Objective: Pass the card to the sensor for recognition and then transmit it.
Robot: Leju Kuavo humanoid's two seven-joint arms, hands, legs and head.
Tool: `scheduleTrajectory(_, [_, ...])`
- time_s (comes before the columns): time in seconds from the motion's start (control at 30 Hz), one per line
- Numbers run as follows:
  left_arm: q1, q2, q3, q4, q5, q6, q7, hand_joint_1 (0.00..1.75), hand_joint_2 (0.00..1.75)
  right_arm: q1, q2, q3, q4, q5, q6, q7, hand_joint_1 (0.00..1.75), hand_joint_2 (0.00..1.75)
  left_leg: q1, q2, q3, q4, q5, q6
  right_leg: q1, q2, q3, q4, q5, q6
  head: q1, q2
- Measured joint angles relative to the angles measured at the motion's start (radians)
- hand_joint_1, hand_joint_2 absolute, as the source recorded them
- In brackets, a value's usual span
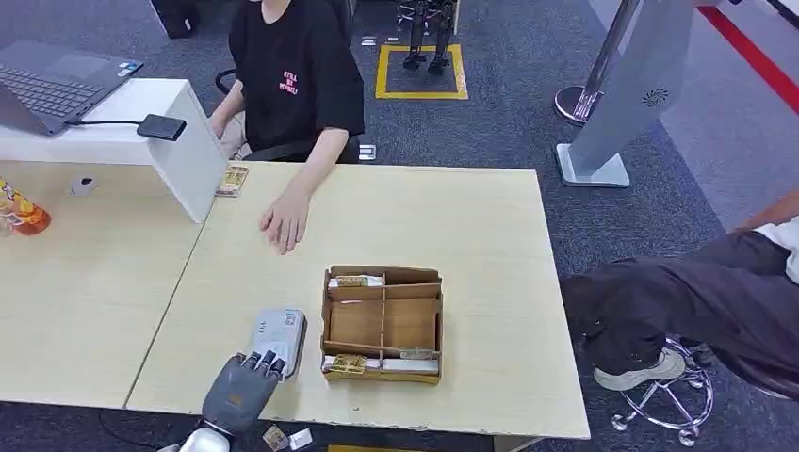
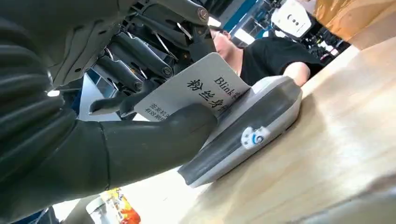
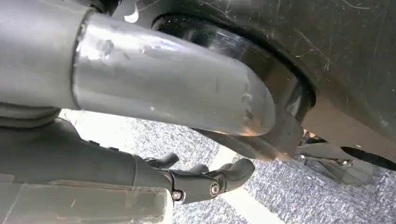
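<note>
From the head view, the left hand (image 1: 243, 388) rests over the near end of the grey sensor (image 1: 277, 340), left of the cardboard box (image 1: 383, 323). At the left wrist, thumb and fingers (image 2: 140, 56) pinch the white card (image 2: 196, 91) at a tilt against the sensor's top. The right hand (image 3: 205, 179) hangs with fingers extended, holding nothing.

**Pale wood, grey plastic, black print**

The table (image 1: 452, 226) is pale wood with a fine grain. The reader (image 1: 278, 339) on it is light grey – the left wrist view shows a darker grey band round its side and a small blue-and-white mark. The card (image 2: 201, 91) is white with black lettering. The left hand (image 1: 243, 388) has a grey back and darker fingers. The box (image 1: 382, 323) is brown cardboard. A person (image 1: 292, 71) across the table wears a black shirt with small pink lettering. The floor (image 1: 528, 113) is dark speckled carpet – a yellow square outline is marked on it, and a red stripe runs at the far right.
</note>
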Motion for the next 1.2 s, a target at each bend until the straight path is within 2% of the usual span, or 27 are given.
scheduleTrajectory(0.27, [0.018,0.002,0.034,0.0,0.0,0.0,-0.007,1.75,1.75,0.0,0.0,-0.002,0.0,0.001,0.0,0.0,0.0,0.0,0.0,0.0,0.004,-0.001,0.0,0.0,0.0,0.0,0.003,0.0,0.0,-0.001,0.0,0.0])
scheduleTrajectory(0.73, [0.024,0.002,0.048,0.0,0.0,0.005,-0.006,1.75,1.75,-0.001,0.0,-0.014,0.0,0.004,0.0,-0.003,0.0,0.0,0.0,0.0,0.005,-0.002,0.001,-0.001,0.0,0.0,0.004,0.0,0.0,-0.001,0.0,0.0])
scheduleTrajectory(0.83, [0.015,0.002,0.037,0.001,0.0,0.047,0.069,1.75,1.75,-0.001,0.0,-0.016,0.0,0.004,0.0,-0.003,0.0,0.0,0.0,0.0,0.005,-0.002,0.001,-0.001,0.0,0.0,0.003,0.0,0.0,-0.001,0.0,0.0])
scheduleTrajectory(0.93, [-0.037,0.002,-0.033,0.001,0.0,0.103,0.233,1.75,1.75,-0.003,0.0,-0.022,0.001,0.007,-0.001,-0.003,0.0,0.0,0.0,-0.003,0.003,-0.001,0.003,-0.003,0.0,-0.003,-0.001,0.0,0.0,-0.002,0.0,0.0])
scheduleTrajectory(0.97, [-0.069,0.006,-0.06,-0.007,0.0,0.128,0.263,1.75,1.75,-0.003,0.0,-0.023,0.001,0.007,-0.002,-0.003,0.0,0.0,0.0,-0.005,0.001,-0.001,0.004,-0.002,0.0,-0.005,-0.003,0.0,0.001,-0.002,-0.001,0.0])
scheduleTrajectory(1.03, [-0.121,0.008,-0.069,-0.051,0.0,0.147,0.288,1.75,1.75,-0.004,0.001,-0.026,0.002,0.008,-0.002,-0.003,0.0,0.0,0.0,-0.005,-0.002,-0.001,0.005,-0.002,0.0,-0.006,-0.003,0.001,0.002,-0.003,0.001,0.0])
scheduleTrajectory(1.2, [-0.21,0.034,-0.062,-0.21,0.0,0.153,0.292,1.75,1.75,-0.004,0.012,-0.035,0.001,0.01,-0.005,0.0,0.0,0.0,0.0,-0.002,-0.002,-0.001,0.006,-0.003,0.0,-0.002,-0.004,0.001,0.004,-0.004,0.001,0.0])
